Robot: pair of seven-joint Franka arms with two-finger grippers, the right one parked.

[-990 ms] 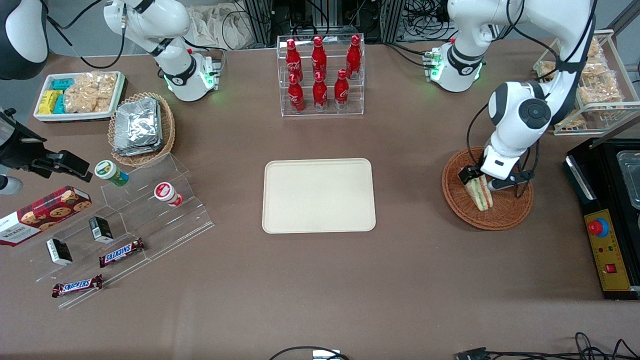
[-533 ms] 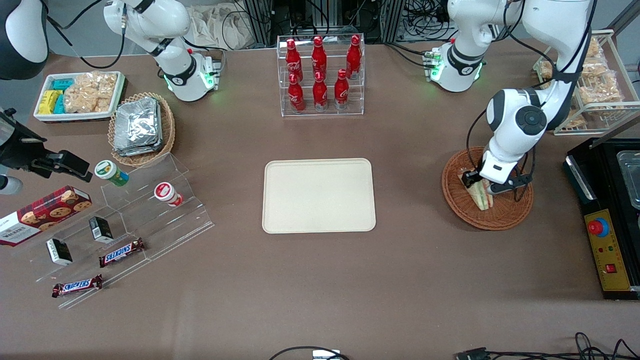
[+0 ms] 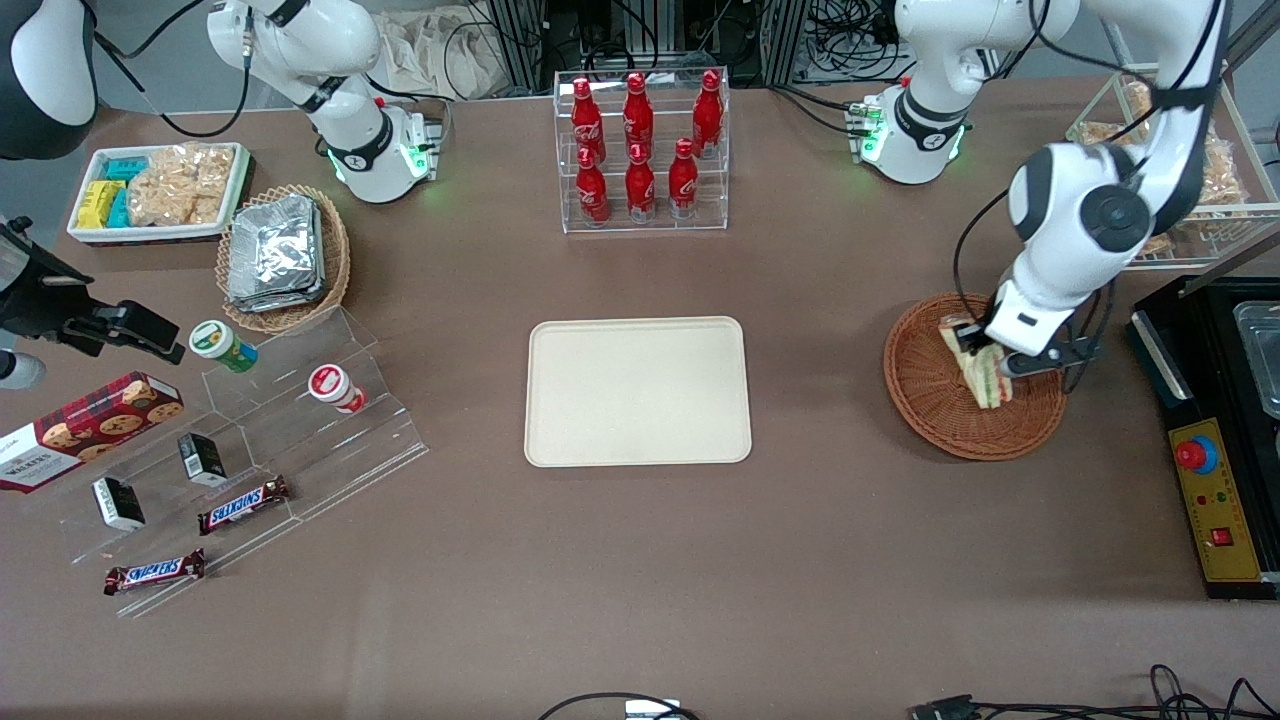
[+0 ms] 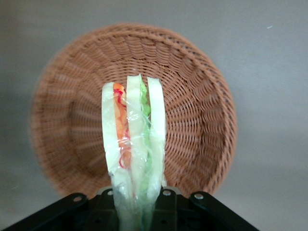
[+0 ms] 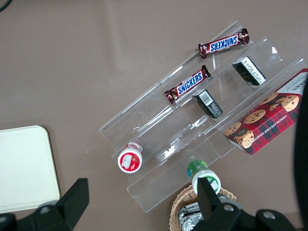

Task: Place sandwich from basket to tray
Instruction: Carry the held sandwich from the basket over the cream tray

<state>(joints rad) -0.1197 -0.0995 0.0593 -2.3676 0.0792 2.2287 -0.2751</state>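
My left gripper (image 3: 990,355) is shut on the sandwich (image 3: 977,364), a wrapped white-bread wedge with green and pink-red layers. It holds the sandwich lifted above the reddish-brown wicker basket (image 3: 930,400) at the working arm's end of the table. In the left wrist view the sandwich (image 4: 134,144) sticks out from the gripper (image 4: 139,211), with the basket (image 4: 192,120) below and nothing else in it. The cream-beige tray (image 3: 637,391) lies flat at the table's middle with nothing on it.
A clear rack of red bottles (image 3: 640,150) stands farther from the camera than the tray. A black appliance with a red button (image 3: 1215,450) sits beside the basket. A wire rack of snack bags (image 3: 1190,170), a tan basket of foil packets (image 3: 283,255) and a clear stepped stand (image 3: 250,450) hold other goods.
The gripper closed on the sandwich and lifted it up out of the basket, shifting a little toward the black appliance. The wrist rose with it.
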